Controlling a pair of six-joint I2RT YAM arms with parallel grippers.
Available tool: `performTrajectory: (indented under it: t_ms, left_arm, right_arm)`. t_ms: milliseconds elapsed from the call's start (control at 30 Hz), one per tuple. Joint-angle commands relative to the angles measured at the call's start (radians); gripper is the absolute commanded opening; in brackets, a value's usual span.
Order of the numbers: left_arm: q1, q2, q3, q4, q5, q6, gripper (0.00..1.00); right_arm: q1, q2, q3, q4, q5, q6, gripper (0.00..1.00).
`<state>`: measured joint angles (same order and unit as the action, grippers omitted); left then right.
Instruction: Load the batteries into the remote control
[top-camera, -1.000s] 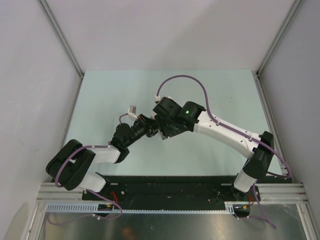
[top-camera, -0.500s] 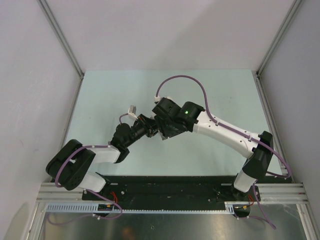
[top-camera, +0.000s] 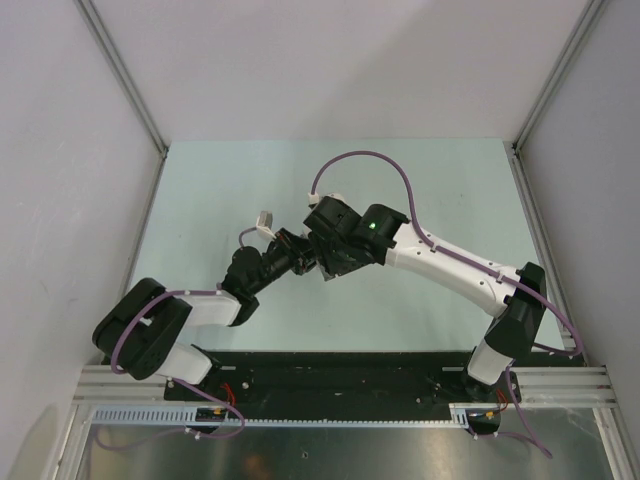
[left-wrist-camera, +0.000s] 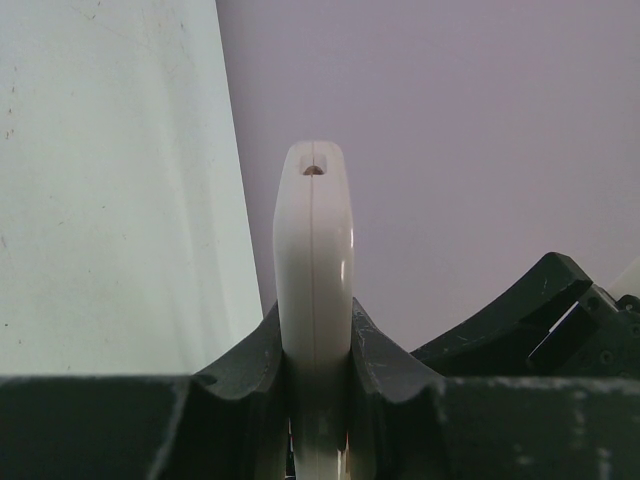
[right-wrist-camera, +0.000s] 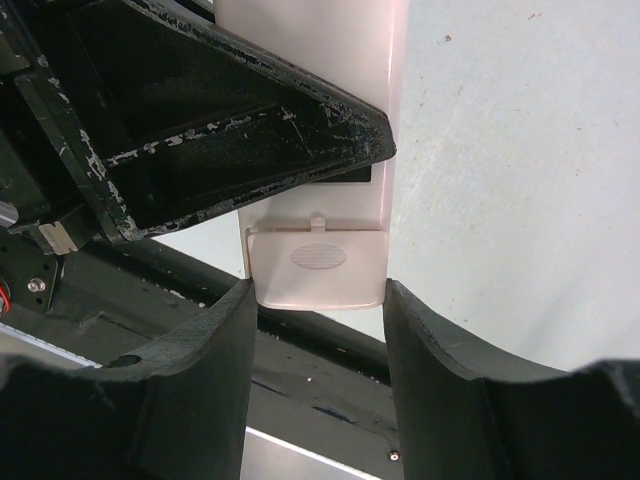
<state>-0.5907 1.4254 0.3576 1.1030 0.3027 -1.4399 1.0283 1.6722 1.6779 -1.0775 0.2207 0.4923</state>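
The remote control (left-wrist-camera: 313, 250) is a white bar, seen edge-on in the left wrist view, and my left gripper (left-wrist-camera: 313, 335) is shut on it, one black finger pressed to each flat side. In the right wrist view its plain white back (right-wrist-camera: 320, 40) faces the camera, with the battery cover (right-wrist-camera: 318, 265) at the near end. My right gripper (right-wrist-camera: 318, 300) has its fingertips against both side edges of that cover end. The left gripper's finger (right-wrist-camera: 230, 130) crosses the remote's back above the cover. Both grippers meet over mid-table (top-camera: 318, 255), hiding the remote there. The batteries are out of view.
The pale green table (top-camera: 220, 190) is walled by white panels on three sides. A black base rail (top-camera: 340, 370) runs along the near edge. The right arm's purple cable (top-camera: 370, 155) arches above both wrists.
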Motion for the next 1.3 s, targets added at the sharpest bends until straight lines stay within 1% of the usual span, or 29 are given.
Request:
performTrajectory:
  t_ms: [0, 700, 1267]
  left_arm:
    - [-0.006, 0.000, 0.044, 0.101, 0.022, -0.036, 0.00]
    - [-0.004, 0.010, 0.047, 0.101, 0.016, -0.053, 0.00]
    - [-0.006, 0.032, 0.046, 0.103, 0.021, -0.074, 0.00]
  right_arm:
    - [0.003, -0.006, 0.037, -0.009, 0.028, -0.011, 0.50]
    - [0.001, -0.015, 0.037, -0.021, 0.046, -0.011, 0.59]
    - [-0.020, -0.014, 0.054, -0.029, 0.051, -0.008, 0.63]
